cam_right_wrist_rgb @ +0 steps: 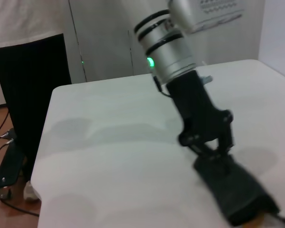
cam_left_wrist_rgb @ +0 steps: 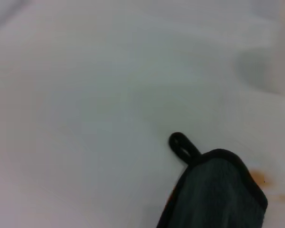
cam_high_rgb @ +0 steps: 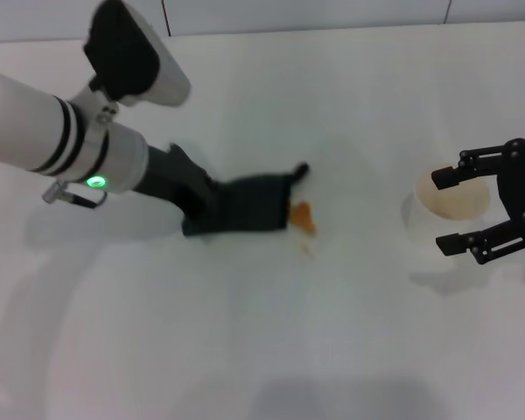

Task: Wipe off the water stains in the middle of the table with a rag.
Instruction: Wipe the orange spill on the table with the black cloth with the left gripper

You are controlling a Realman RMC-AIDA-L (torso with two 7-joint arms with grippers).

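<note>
Clamping the rag (cam_high_rgb: 245, 206), left gripper (cam_high_rgb: 203, 203) sets its edge against the water stains (cam_high_rgb: 304, 217); right gripper (cam_high_rgb: 486, 206) jaws apart.

A pale see-through cup (cam_high_rgb: 451, 210) with an orange-tinted bottom is standing upright on the surface, sitting below the open fingers of the right tool (cam_high_rgb: 455, 208). Beyond the left tool (cam_right_wrist_rgb: 213, 159), off the surface's far edge, a person in black trousers (cam_right_wrist_rgb: 33, 90) is standing by the wall, with cables (cam_right_wrist_rgb: 7, 137) trailing beside them.
</note>
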